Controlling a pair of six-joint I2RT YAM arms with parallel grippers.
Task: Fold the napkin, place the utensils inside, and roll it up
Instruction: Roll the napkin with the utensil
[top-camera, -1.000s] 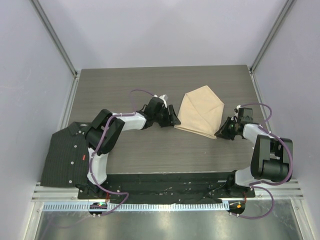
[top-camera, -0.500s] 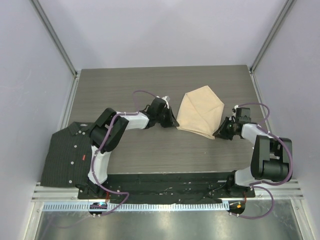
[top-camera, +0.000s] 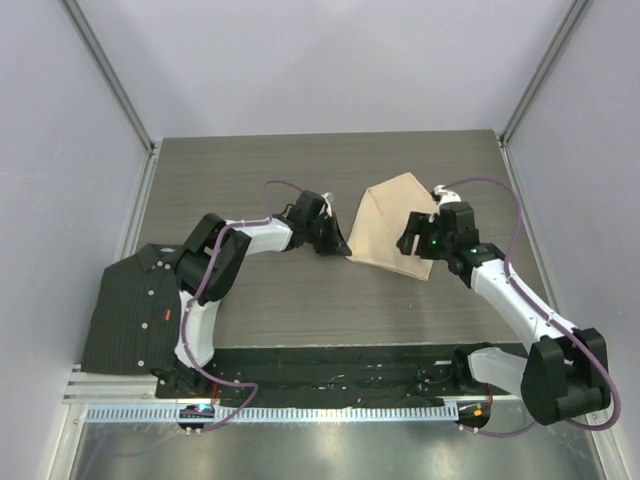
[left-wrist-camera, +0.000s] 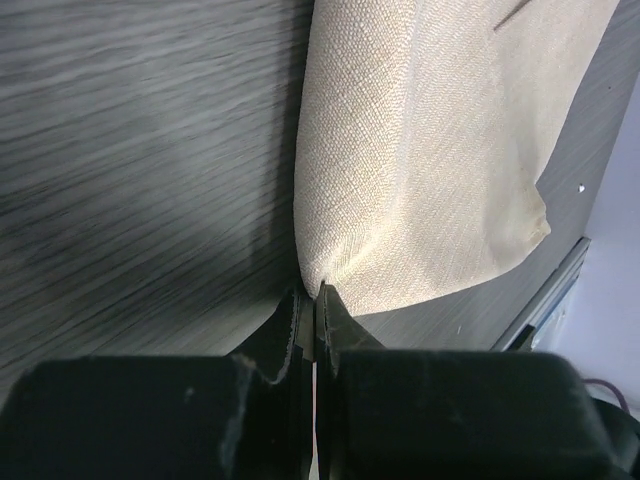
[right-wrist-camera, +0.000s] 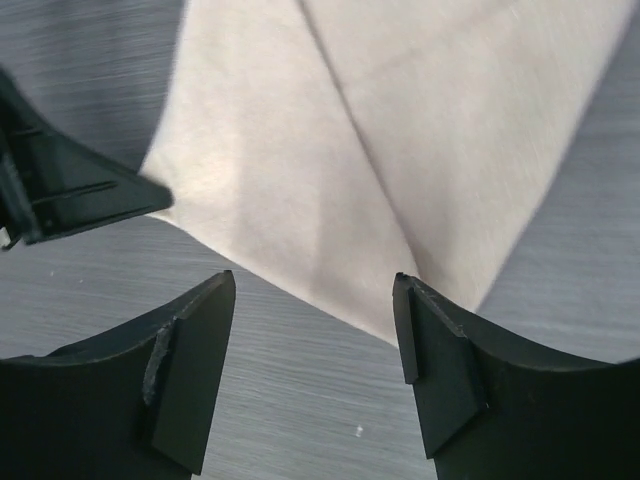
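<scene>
- The table (top-camera: 250, 170) fills the middle of the overhead view, a dark wood-grain top between pale walls.
- A dark ribbed shirt (top-camera: 130, 310) lies flat at the lower left of that view, well apart from the work. It plays no part in the task.
- The napkin (top-camera: 385, 215) lies right of centre, resting on the table as a tan, kite-like shape. Its flaps are already laid over one another, and a crease runs down its middle in the right wrist view (right-wrist-camera: 330, 150). We judge the folding step to be in hand and only partly done.
- The left gripper (top-camera: 345, 250) reaches in from the left and meets the napkin's lower-left corner. In its own view the jaws are pressed together (left-wrist-camera: 315, 300) and the cloth's corner (left-wrist-camera: 420, 150) runs into the slit between the tips. It appears to have that corner pinched.
- The right gripper (top-camera: 412, 238) hangs over the napkin's lower right part. Its jaws stand wide apart (right-wrist-camera: 312, 285) with nothing between them, and only cloth and table show below. The left gripper's tip (right-wrist-camera: 70, 190) shows at the left edge of that view.
- We find the utensils in none of the views, so we cannot tell where they are.
- Next, we judge, the pinched corner needs lifting and carrying across the cloth. The open right jaws could pin or take the opposite edge so the layers do not slide.
</scene>
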